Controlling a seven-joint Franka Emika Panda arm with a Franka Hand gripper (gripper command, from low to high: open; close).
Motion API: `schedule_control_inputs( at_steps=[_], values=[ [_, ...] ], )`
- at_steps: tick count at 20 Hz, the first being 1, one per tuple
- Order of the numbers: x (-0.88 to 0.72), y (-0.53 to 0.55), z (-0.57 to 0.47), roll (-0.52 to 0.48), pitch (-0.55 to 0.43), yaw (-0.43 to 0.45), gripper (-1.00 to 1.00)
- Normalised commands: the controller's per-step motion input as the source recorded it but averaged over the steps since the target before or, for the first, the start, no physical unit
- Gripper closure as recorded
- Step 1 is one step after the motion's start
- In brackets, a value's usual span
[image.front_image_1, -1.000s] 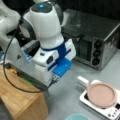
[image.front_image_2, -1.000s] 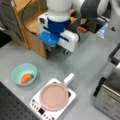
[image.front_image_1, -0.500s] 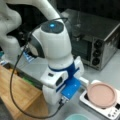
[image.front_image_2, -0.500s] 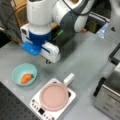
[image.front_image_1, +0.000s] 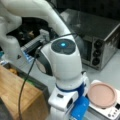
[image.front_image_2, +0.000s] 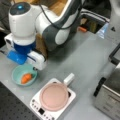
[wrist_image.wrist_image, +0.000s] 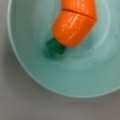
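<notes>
A pale teal bowl sits on the grey table at a front view's left, holding an orange toy carrot with a green stub. In the wrist view the bowl fills the frame. The carrot lies at its upper middle, its green end pointing down-left. My gripper hangs just above the bowl's far rim, under the white and blue wrist. Its fingers do not show in the wrist view. In a front view the wrist fills the lower middle and hides the bowl.
A small white hotplate with a pink round pan and white handle stands right of the bowl; the pan shows in both front views. A metal toaster oven stands behind. A wooden block lies at a front view's left.
The arm has swung toward the bowl and dropped lower, so the wrist now hangs right over the bowl with the carrot. The bowl, carrot and pan have not moved.
</notes>
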Motion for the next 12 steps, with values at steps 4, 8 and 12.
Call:
schedule_control_inputs(
  at_steps=[4, 8, 12],
  values=[
    [0.64, -0.23, -0.01, 0.249, 0.195, 0.045, -1.0],
    [0.51, -0.15, 0.04, 0.242, 0.188, 0.015, -1.0],
    [0.37, -0.12, 0.1, 0.259, 0.173, 0.01, -1.0]
  ],
)
